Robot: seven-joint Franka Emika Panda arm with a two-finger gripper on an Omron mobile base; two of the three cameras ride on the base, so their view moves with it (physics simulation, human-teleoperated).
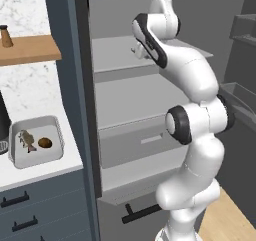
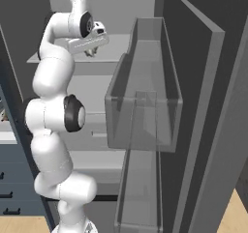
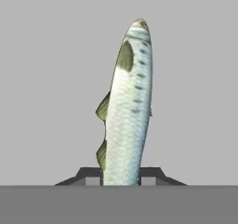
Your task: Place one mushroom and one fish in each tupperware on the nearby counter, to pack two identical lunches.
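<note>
Your pincer [image 3: 121, 177] was clamped on a fish [image 3: 126, 107], its two dark tips pressed against the flanks near one end — a grip low on the body, so most of the silver length stretched away ahead of the tips over plain grey. That grey was the shelf [image 1: 117, 52] inside the open fridge, where your hand hung in the left base view. The fish lay flat there, which I judge is why you came at it from above and pinched across its narrow width.

Well off to the pincer's left and far below it sat a tupperware [image 1: 55, 130] on the off-white surface [image 1: 45, 172]; it already held a fish [image 1: 26, 140] and a mushroom [image 1: 45, 143] side by side (one lunch looked packed). So the fish you held was likely meant for the second box — I could not see that one.
</note>
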